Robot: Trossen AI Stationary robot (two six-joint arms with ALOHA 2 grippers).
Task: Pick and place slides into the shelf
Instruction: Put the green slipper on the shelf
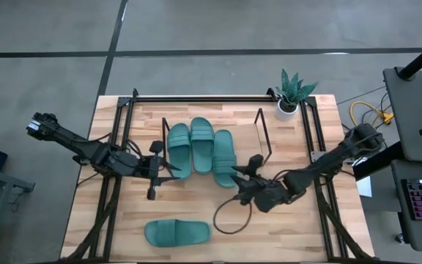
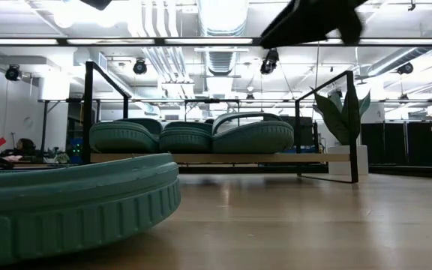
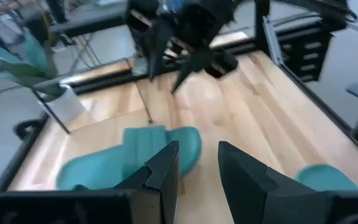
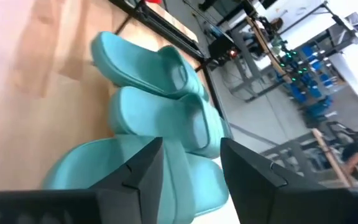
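1. A pale wood bench [image 1: 284, 220] stands on grey floor, a potted plant [image 1: 293, 94] at its far right corner.
2. The shelf [image 1: 262, 139] sits far centre, holding three slides [image 1: 201, 145] packed side by side, likely to leave room for one more.
3. The fourth slide [image 1: 177, 233] lies near, left of centre, still to be picked.
4. The right claw [image 1: 246, 174] hovers at the rightmost shelved slide, fingers apart and gripping nothing.
5. The left claw [image 1: 157, 174] moves just left of the shelf, partly open and empty.

Wood table [image 1: 299, 220]: shelf [image 1: 262, 128] holding three slides [image 1: 202, 147]; fourth slide [image 1: 176, 233]; potted plant [image 1: 290, 99].
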